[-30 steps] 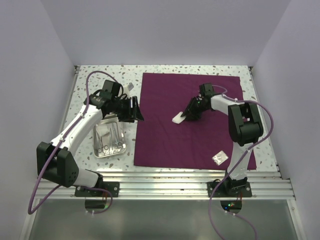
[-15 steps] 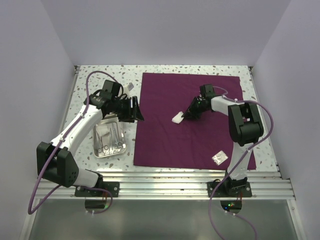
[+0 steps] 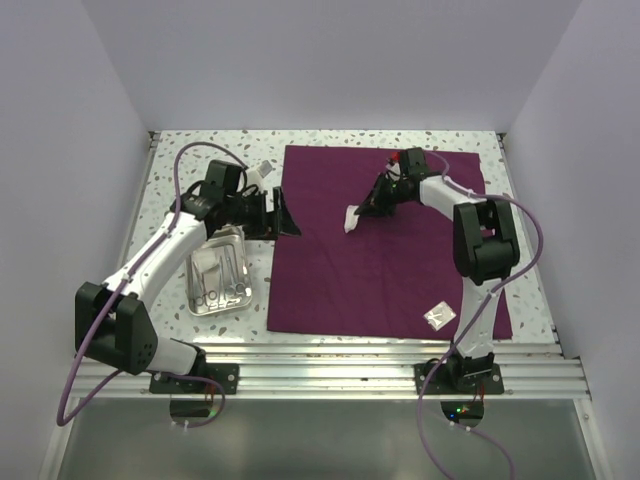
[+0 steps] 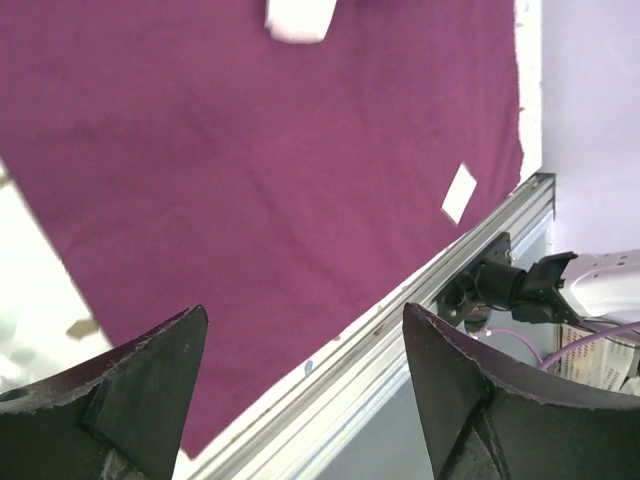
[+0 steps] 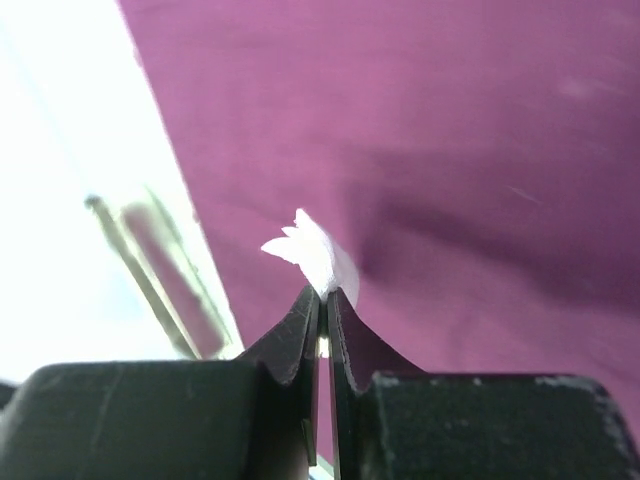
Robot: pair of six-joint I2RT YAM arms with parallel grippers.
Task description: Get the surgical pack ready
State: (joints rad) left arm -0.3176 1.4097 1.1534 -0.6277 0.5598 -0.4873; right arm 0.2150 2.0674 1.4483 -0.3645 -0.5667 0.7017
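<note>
Pinching a white gauze square [image 5: 318,258] between fingers pressed together, a hold plain from its wrist view and the top view, the right gripper [image 5: 323,297] holds it above the maroon cloth's [image 3: 380,270] far half. The left gripper [image 4: 303,318] hangs spread wide, empty, over the cloth's left edge.

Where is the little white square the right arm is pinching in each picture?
Top external: white square held by the right gripper, over the upper middle of the purple cloth.
Left wrist: the square, blurry at the top edge, cut off.
Right wrist: the square pokes out of the shut gripper.
Shared landmark: the purple cloth, in all three.
</note>
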